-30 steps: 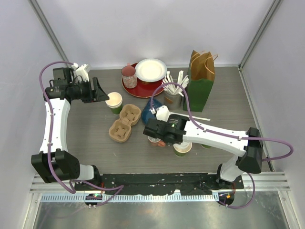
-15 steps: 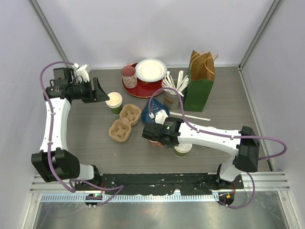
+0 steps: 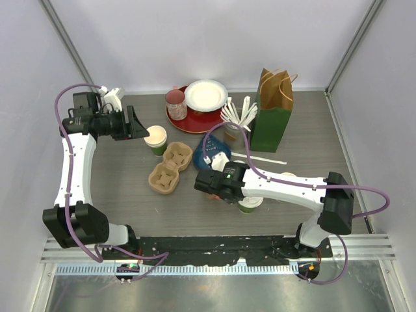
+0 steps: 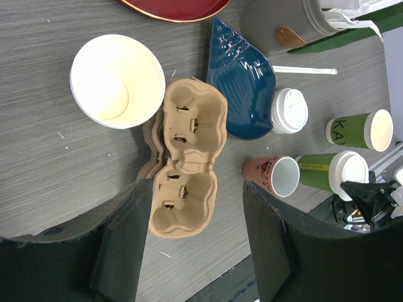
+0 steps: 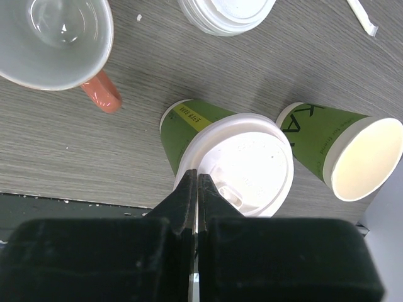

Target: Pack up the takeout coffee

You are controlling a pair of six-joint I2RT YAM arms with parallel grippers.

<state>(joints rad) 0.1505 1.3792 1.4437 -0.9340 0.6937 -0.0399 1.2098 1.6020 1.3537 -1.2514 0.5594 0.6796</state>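
**Takeout coffee: packing not yet begun**

**Top view.**
- Moulded brown pulp cup carrier, mid-table, wells empty.
- Tall green-and-brown paper bag, upright at the far right. Its inside cannot be seen.
- Open green paper cup, cream-white inside, upright just beside the carrier's far end.
- Left gripper, well above that cup's rim, near it but apart.
- Right arm, stretched low over the near group of cups.

**Left wrist view.**
- Jaws spread wide and holding nothing. The carrier shows in the gap beyond them, and the open cup sits outside, to one side.
- Past a blue ceramic dish: a loose white plastic lid, a lidded green paper cup, a second open green cup and a pink mug, white inside.

**Right wrist view.**
- Right gripper, fingers pressed together and pinching nothing.
- Its tips sit at the near rim of the lidded cup's white lid. Whether they touch it or hover cannot be told.
- The second open cup stands just beside.

**Progress, as a judgement.** One cup of three is capped — two await lids, and no cup is seated in the carrier.
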